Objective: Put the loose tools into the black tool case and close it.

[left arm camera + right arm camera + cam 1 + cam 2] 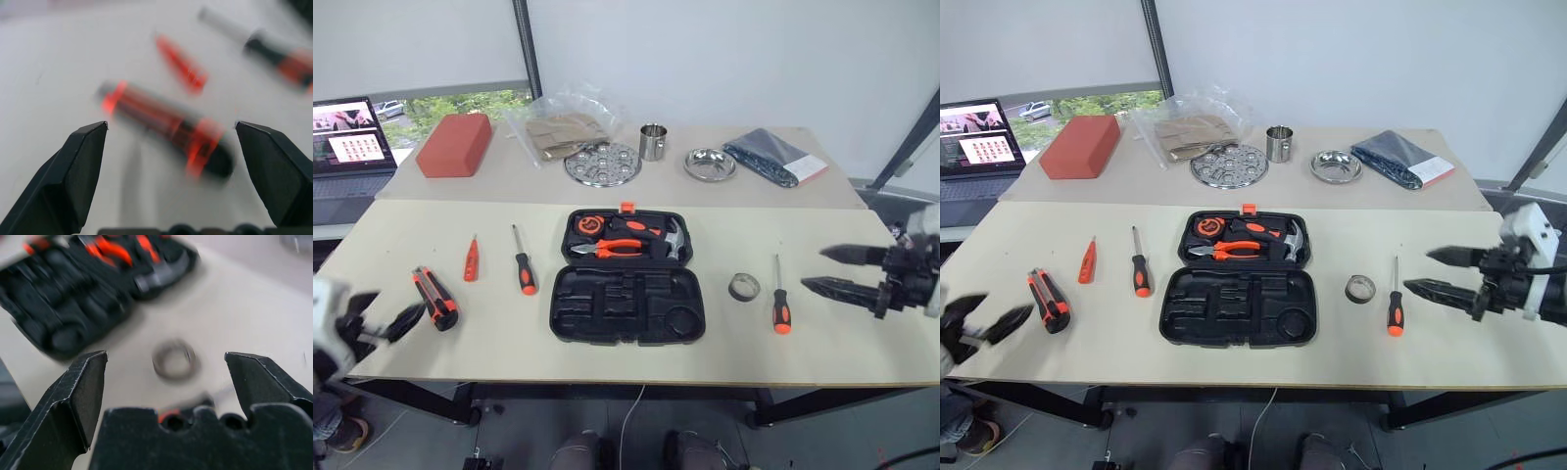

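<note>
Both my grippers, left (380, 318) and right (834, 269), hang apart and empty; the case (626, 279) lies open centre, and a sloppy grab could roll the knife (435, 298) off the near edge.

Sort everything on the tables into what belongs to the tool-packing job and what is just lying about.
Job:
case, open
knife
tester
left screwdriver
right screwdriver
tape ring

Lying about:
red block
plastic bag
round tray
steel cup
steel dish
dark pouch
laptop
</note>
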